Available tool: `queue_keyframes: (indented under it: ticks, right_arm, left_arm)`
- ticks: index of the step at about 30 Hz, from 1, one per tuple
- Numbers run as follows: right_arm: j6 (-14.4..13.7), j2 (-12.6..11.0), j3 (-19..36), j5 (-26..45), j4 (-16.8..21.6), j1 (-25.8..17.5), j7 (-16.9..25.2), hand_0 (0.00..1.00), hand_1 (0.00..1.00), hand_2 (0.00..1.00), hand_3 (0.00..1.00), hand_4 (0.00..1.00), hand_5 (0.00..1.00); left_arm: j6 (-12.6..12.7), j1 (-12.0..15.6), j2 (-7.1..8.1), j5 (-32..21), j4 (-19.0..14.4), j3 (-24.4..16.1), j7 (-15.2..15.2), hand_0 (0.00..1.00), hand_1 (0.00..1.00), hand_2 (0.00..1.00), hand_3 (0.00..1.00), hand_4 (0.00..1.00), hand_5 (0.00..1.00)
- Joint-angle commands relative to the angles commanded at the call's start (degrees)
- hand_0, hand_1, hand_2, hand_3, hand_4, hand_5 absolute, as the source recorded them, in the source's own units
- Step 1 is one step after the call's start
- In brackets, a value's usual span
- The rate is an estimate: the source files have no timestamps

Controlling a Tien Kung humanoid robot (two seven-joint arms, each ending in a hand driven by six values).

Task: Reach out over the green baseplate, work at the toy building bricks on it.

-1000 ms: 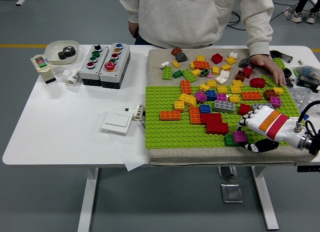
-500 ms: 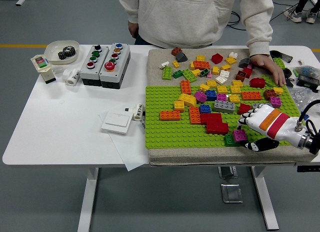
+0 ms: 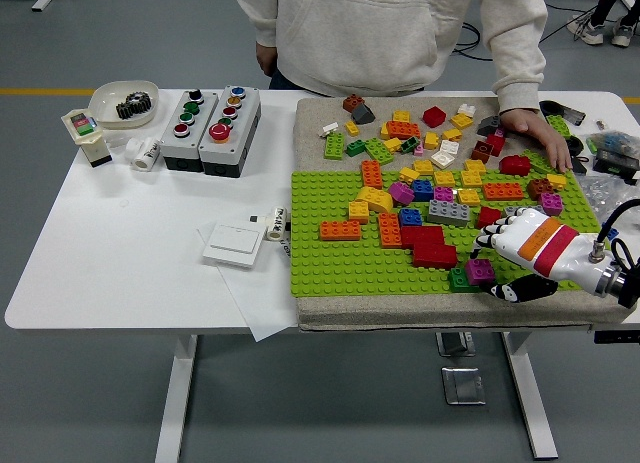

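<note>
Right hand [image 3: 500,261] low over the near right corner of the green baseplate [image 3: 330,253], which lies on a grey mat [image 3: 400,311] on the white counter [image 3: 140,243]. Fingers curled round a small magenta brick [image 3: 480,271] sitting on a green brick [image 3: 459,279]; thumb below, fingertips above. Contact looks likely, but firm grip cannot be confirmed.

Left hand not in view. A person's hand [image 3: 540,135] rests flat at the far right of the mat.

Handling judgement: bricks are light, rigid, smooth plastic, not fragile. Studded joint will resist a straight pull. Best taken by two opposite side walls, then rocked off. Smooth faces may slip; baseplate may lift with the brick.
</note>
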Motion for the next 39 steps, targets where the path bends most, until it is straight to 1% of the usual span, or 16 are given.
queue_keyframes:
  ticks: [6,7,12,13,18,19,24,25,27,30,31,32,36,37,39]
  right_arm:
    - [0.0,0.0,0.1,0.1,0.1,0.0,0.0,0.401,0.561,0.699,0.618,0.770,0.424]
    - [0.1,0.0,0.1,0.1,0.1,0.0,0.0,0.404,0.564,0.701,0.637,0.779,0.422]
    - [0.4,-0.2,0.3,0.0,0.7,-0.2,0.1,0.404,0.564,0.701,0.637,0.779,0.422]
    - [0.4,-0.2,0.3,0.0,0.8,-0.2,0.2,0.416,0.586,0.717,0.758,0.830,0.424]
    - [1.2,-0.5,1.0,-0.1,1.5,-0.6,0.2,0.416,0.586,0.717,0.758,0.830,0.424]
    - [1.3,-0.6,1.1,-0.1,1.6,-0.7,0.2,0.433,0.592,0.737,0.831,0.859,0.432]
    - [1.0,-0.7,1.4,0.0,1.8,-1.0,0.3,0.433,0.592,0.737,0.831,0.859,0.432]
    - [1.0,-0.7,1.6,0.0,1.9,-1.1,0.3,0.444,0.602,0.757,0.861,0.886,0.443]
    - [0.9,-0.8,1.8,0.0,2.1,-1.3,0.3,0.444,0.602,0.757,0.861,0.886,0.443]
    - [0.7,-1.3,3.5,0.8,3.7,-2.5,0.3,0.444,0.602,0.757,0.861,0.886,0.443]
    - [0.5,-1.6,4.4,1.5,4.5,-3.2,0.3,0.518,0.634,0.796,0.881,0.882,0.441]
    - [0.4,-1.8,4.8,1.9,5.0,-3.6,0.3,0.518,0.634,0.796,0.881,0.882,0.441]
    - [-2.0,-3.4,8.1,4.9,9.0,-6.6,-0.4,0.518,0.634,0.796,0.881,0.882,0.441]
    - [-2.2,-3.6,8.6,5.2,9.6,-7.1,-0.3,0.542,0.643,0.766,0.834,0.833,0.436]
    - [-2.3,-4.3,9.7,5.8,11.2,-8.2,0.2,0.542,0.643,0.766,0.834,0.833,0.436]
  left_arm:
    - [0.0,0.0,0.01,0.0,0.0,0.0,0.0,0.660,0.748,0.765,0.582,0.657,0.601]
    - [0.0,0.0,0.01,0.0,0.0,0.0,0.0,0.659,0.747,0.765,0.582,0.657,0.601]
    - [0.0,0.0,-0.02,0.0,0.0,0.0,0.0,0.659,0.747,0.765,0.582,0.657,0.601]
    - [0.0,0.1,-0.02,0.0,0.0,0.0,0.0,0.658,0.748,0.765,0.582,0.657,0.601]
    - [0.0,0.2,-0.04,0.1,0.1,-0.1,0.0,0.658,0.748,0.765,0.582,0.657,0.601]
    - [0.0,0.2,-0.04,0.1,0.1,-0.1,0.0,0.658,0.747,0.765,0.582,0.656,0.600]
    - [0.0,0.3,-0.06,0.4,0.1,-0.4,0.2,0.658,0.747,0.765,0.582,0.656,0.600]
    - [0.1,0.3,-0.07,0.5,0.1,-0.4,0.2,0.657,0.749,0.765,0.581,0.656,0.600]
    - [0.1,0.4,-0.08,0.6,0.1,-0.5,0.3,0.657,0.749,0.765,0.581,0.656,0.600]
    - [0.1,0.4,-0.06,0.8,0.2,-0.6,0.3,0.657,0.749,0.765,0.581,0.656,0.600]
    - [0.1,0.4,-0.05,0.9,0.2,-0.6,0.3,0.659,0.749,0.765,0.582,0.656,0.600]
    - [0.1,0.4,-0.04,0.9,0.2,-0.6,0.3,0.659,0.749,0.765,0.582,0.656,0.600]
    - [0.1,0.5,0.01,1.3,0.2,-0.9,0.4,0.659,0.749,0.765,0.582,0.656,0.600]
    - [0.1,0.5,0.02,1.4,0.2,-0.9,0.5,0.660,0.749,0.765,0.582,0.655,0.600]
    - [0.2,0.6,0.03,1.6,0.3,-1.0,0.5,0.660,0.749,0.765,0.582,0.655,0.600]
